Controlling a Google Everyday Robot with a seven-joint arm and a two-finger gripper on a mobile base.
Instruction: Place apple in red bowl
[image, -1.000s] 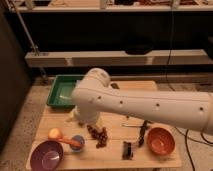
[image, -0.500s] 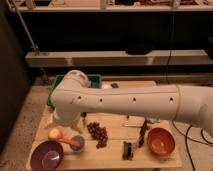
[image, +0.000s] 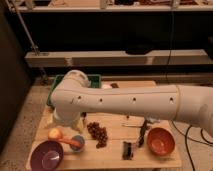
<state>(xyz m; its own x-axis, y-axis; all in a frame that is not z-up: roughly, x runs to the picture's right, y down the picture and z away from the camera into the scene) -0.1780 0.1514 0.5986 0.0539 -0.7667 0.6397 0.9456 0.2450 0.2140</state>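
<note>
I see my gripper (image: 65, 124) high, well above the apple (image: 55, 133); can't tell if it's open or holding anything. The red bowl (image: 160, 141) sits well apart across the table (image: 112, 161).

The light wooden worktop (image: 107, 156) carries a green rectangular tray (image: 94, 78) at its back left corner. Along the front left sits a wide purple bowl (image: 46, 156), with a small blue bowl (image: 78, 145) just beside it and a thin orange carrot (image: 70, 141) resting across the blue bowl's rim. The small yellow-orange apple (image: 55, 133) lies just behind the purple bowl. A dark grape cluster (image: 97, 134) lies mid-worktop. The round orange-red bowl (image: 160, 141) stands towards the right, well apart from the apple. Two small dark objects (image: 128, 150) lie between the grapes and that bowl. The tool (image: 64, 124), probably the arm's white lower end, hangs well above the apple.
</note>
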